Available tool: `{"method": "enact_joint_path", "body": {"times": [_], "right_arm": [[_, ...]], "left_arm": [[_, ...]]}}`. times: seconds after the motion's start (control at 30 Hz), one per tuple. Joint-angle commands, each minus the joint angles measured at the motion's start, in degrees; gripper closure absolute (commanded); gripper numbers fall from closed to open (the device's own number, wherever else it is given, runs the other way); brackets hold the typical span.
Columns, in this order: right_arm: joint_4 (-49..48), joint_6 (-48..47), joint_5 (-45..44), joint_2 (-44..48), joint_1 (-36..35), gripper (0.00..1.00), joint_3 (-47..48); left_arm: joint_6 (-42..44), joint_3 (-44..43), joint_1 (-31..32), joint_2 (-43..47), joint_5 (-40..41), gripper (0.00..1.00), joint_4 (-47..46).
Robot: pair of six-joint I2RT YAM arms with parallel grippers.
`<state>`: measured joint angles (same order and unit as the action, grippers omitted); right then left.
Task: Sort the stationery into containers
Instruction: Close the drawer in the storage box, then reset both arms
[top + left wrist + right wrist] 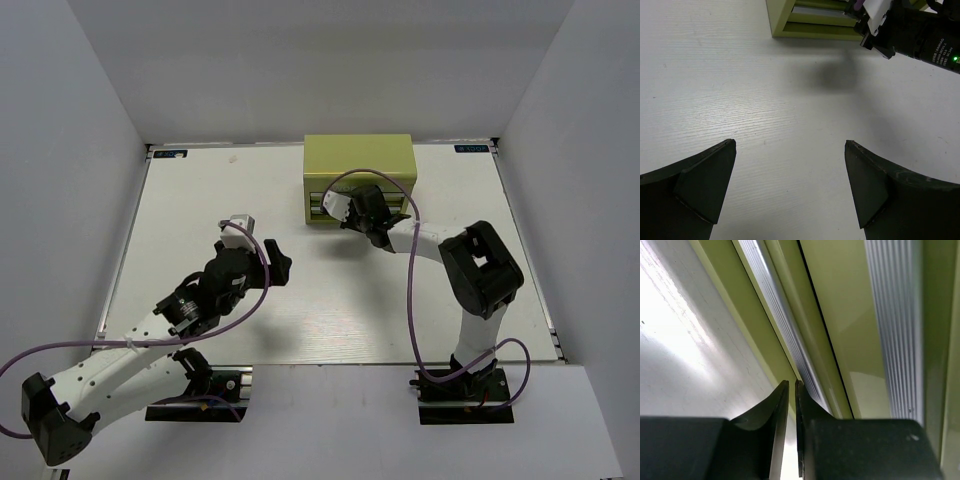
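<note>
The counter (pixel 330 300) is a white board with a faint wood grain, fenced by plain white walls (pixel 300 60) on three sides. A raised strip runs along its edges, and both arm bases sit at the bottom of the overhead view.

The yellow-green tool chest (pixel 358 158) stands at the upper centre of that view, against the far edge of the counter, with its drawer front facing the arms.

The right pincer (pixel 791 390) is pressed up to that front. Its two dark fingers are almost together with only a thin slit between them, and nothing shows in the slit. The tips meet the lower end of a ribbed silver handle strip (pixel 785 325) on the drawer face. Whether they pinch its lip cannot be told. A second ribbed strip (pixel 895 325) runs down the right of that wrist view.

The left pincer (pixel 790 143) is spread wide over bare counter. It lies left of centre overhead, well apart from the chest, which is visible at the top of its wrist view.
</note>
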<state>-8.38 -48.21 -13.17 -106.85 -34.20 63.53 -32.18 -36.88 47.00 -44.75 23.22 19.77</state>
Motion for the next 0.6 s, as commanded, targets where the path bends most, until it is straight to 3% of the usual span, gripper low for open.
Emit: {"method": "enact_joint_path", "body": {"times": [0.0, 0.1, 0.2, 0.27, 0.37, 0.53, 0.57], "right_arm": [[-7.17, -0.22, -3.18, 0.41, 0.44, 0.83, 0.81], [-2.99, 0.48, -1.26, 0.94, 0.53, 0.82, 1.77], [5.96, 1.53, 9.46, 5.15, 0.53, 0.78, 1.26], [8.20, 3.45, 18.72, 10.74, 0.53, 0.71, -0.85], [12.06, 8.36, 24.82, 17.18, 0.71, 0.61, -2.97], [19.01, 18.66, 28.46, 23.17, 1.50, 0.57, -1.31], [20.41, 20.41, 28.90, 24.74, 1.50, 0.44, -1.04]], "left_arm": [[-0.60, 0.15, 0.19, 1.07, 0.68, 0.01, -0.17], [-0.60, 0.15, 0.19, 0.46, 0.68, 0.01, -0.70], [-0.60, 0.15, 0.19, -0.07, 0.68, 0.01, -0.70], [-0.60, 0.15, 0.19, -0.07, 0.68, 0.01, -0.70], [-0.60, 0.15, 0.19, 0.46, 0.68, 0.01, -0.70], [-0.60, 1.82, 0.19, 0.98, -1.51, 0.01, -2.81], [-0.60, 2.34, 0.19, 0.98, -2.21, 0.01, -3.59]]}}
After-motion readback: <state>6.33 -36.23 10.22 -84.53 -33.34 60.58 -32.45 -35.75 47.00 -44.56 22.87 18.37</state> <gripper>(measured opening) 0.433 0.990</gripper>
